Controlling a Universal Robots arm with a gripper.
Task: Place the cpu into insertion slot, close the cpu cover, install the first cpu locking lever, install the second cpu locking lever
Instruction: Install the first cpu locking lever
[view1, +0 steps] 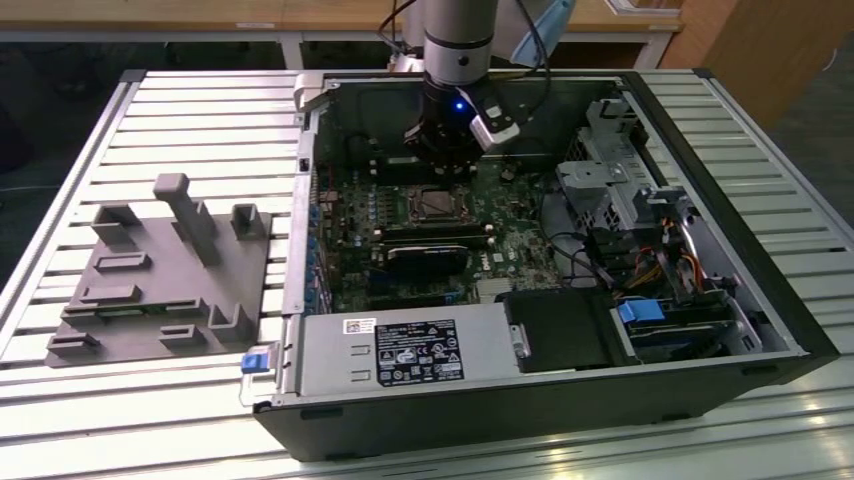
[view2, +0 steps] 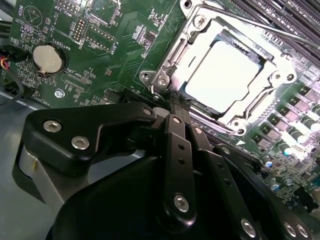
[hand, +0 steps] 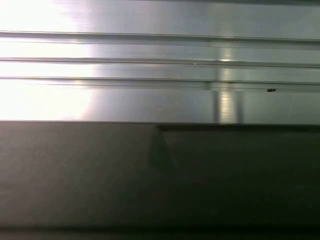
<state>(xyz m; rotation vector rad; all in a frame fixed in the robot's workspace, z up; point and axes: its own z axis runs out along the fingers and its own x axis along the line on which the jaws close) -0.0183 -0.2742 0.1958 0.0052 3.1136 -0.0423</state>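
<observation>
Black steel computer case (view1: 534, 400) is seen lying open on the slatted table (view1: 200, 100), the green motherboard (view2: 100, 60) exposed inside. Its socket is framed by the cpu cover (view2: 187, 45), apparently lowered around the cpu (view2: 227, 75), which is judged seated. A locking lever (view2: 260, 25) looks unlatched. Just beside the socket, the gripper (view2: 172, 107) is held with fingers pressed together, empty.

Silver-grey arm (view1: 457, 35), black cables alongside, blue light at wrist; black gripper (view2: 175, 107), silver screws in linkages.
</observation>
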